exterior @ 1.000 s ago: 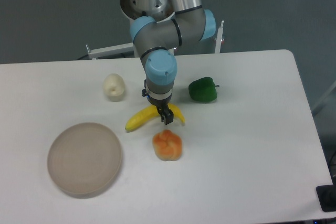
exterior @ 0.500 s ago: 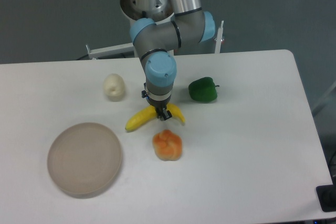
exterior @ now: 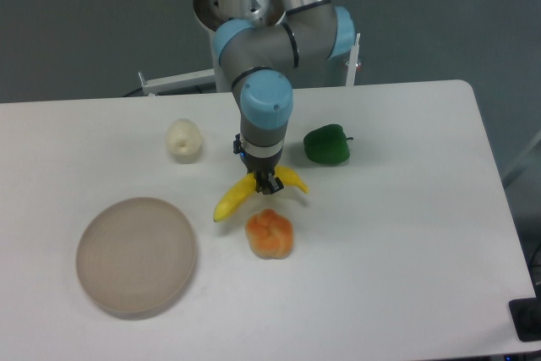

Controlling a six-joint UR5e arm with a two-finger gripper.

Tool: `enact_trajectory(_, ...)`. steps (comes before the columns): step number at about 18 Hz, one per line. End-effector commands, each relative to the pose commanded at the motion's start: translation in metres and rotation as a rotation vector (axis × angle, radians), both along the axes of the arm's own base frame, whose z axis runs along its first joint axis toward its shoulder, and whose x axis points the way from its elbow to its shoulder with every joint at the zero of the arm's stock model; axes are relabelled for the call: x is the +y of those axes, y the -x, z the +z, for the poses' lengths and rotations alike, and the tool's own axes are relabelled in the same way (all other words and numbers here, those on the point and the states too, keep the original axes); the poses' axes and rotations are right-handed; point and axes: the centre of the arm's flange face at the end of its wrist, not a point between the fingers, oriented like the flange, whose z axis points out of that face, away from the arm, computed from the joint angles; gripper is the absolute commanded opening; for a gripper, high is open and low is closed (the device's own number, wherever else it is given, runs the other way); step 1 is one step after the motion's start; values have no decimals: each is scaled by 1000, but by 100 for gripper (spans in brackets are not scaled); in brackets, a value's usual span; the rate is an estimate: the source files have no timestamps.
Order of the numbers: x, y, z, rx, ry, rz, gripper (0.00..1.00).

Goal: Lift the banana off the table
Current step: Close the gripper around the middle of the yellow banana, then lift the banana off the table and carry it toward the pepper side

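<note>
Banana pinched at mid-length, close above the orange fruit

The large, flat, matte white table [exterior: 406, 234] with rounded corners carries everything; the UR5e's grey-and-blue arm [exterior: 264, 82] reaches straight down over its middle. The round beige-pink plate [exterior: 135, 255] lies well apart to the left. The smooth, curved, bright yellow banana [exterior: 230, 201], glossy and toy-like, sits directly under the black two-finger gripper [exterior: 269, 183], its long axis running from lower left to right, ends drooping. The jaws appear clamped across its middle. Whether it is clear of the table I cannot tell. The lumpy orange fruit [exterior: 270, 234] sits just below it, the shiny green bell pepper [exterior: 327, 144] and the pale cream bulb-shaped item [exterior: 183, 139] nearby.
</note>
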Motion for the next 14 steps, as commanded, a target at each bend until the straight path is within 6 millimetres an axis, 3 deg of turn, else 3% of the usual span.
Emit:
enact_trajectory(6,28,30,71,-30,-58,112,3)
enact_trajectory(9,39,61,102,9,-111,173,3)
enact_trajectory(14,45,128,117,50,-108,232,1)
